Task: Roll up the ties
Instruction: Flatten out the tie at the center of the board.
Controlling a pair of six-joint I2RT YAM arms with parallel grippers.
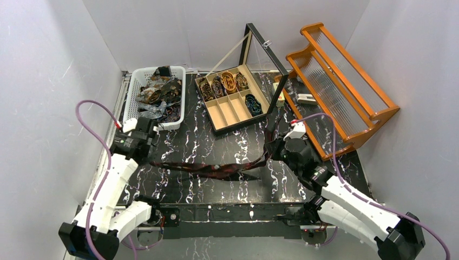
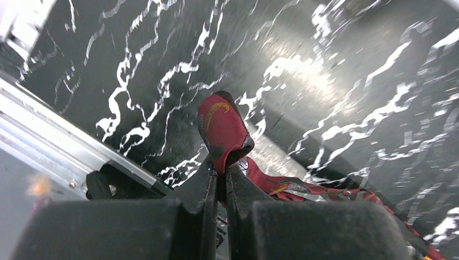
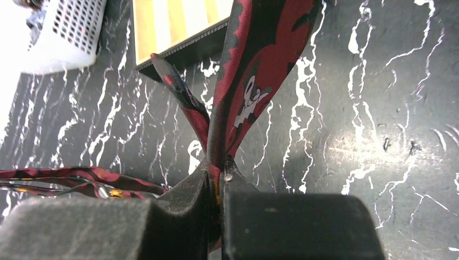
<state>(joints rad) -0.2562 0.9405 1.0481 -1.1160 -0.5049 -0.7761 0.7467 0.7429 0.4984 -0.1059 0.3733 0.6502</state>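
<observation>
The left pincer [image 2: 222, 170] is closed tight on the narrow end of a dark red tie [image 1: 216, 170], whose tip, marked with a gold curl, pokes out just past the fingers above the counter [image 1: 216, 143]. The right pincer [image 3: 216, 174] is also clamped on this tie, nearer its broad end; beyond the grip a wide red and black panel with a white motif stands up towards the far side, and a narrower fold rises beside it. Between the two pincers the tie stretches in a low line across the near middle of the black, white-veined counter, with a pointed flap lying flat close to the right pincer. Far left of it sits a white slotted basket [image 1: 182, 100] heaped with loose ties [image 1: 157, 95]. At far centre, an open compartment box [image 1: 241, 122] has its glass lid [image 1: 269, 50] propped up; four coiled ties [image 1: 229, 81] in brown and gold fill its far compartments, and a blue coil [image 1: 253, 104] sits on its right side. An orange wooden rack [image 1: 357, 135] stands at far right, next to the box.
</observation>
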